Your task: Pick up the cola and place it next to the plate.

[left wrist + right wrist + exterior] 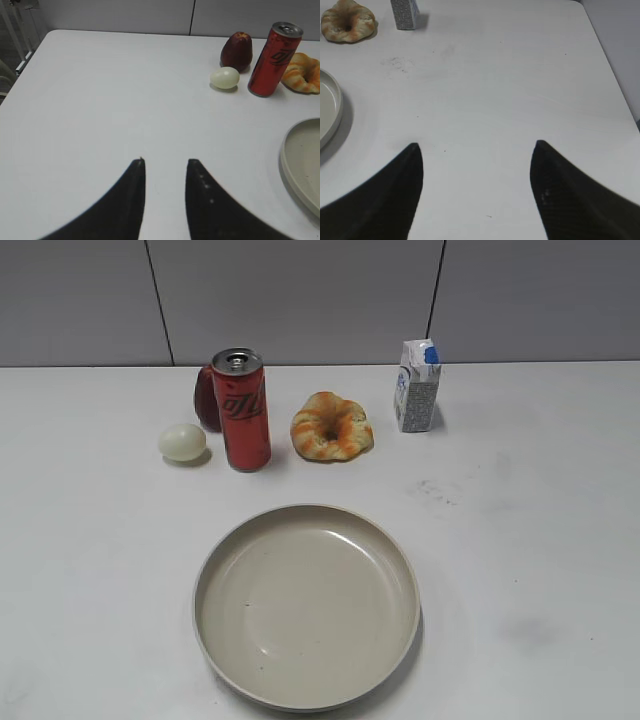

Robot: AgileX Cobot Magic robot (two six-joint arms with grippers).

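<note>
The cola (241,410) is a tall slim red can with black lettering and a silver top, standing upright at the back left of the white table; it also shows in the left wrist view (273,60). The plate (306,680), a large round beige dish, lies empty at the front middle; its rim shows in the left wrist view (287,160) and right wrist view (335,107). My left gripper (165,162) is open and empty over bare table, far left of the can. My right gripper (476,146) is wide open and empty, right of the plate. Neither gripper shows in the exterior view.
A pale egg (182,442) and a dark red apple-like fruit (206,398) sit just left of and behind the can. A round bread ring (331,427) lies to its right, and a small milk carton (417,386) stands further right. A grey wall runs behind the table.
</note>
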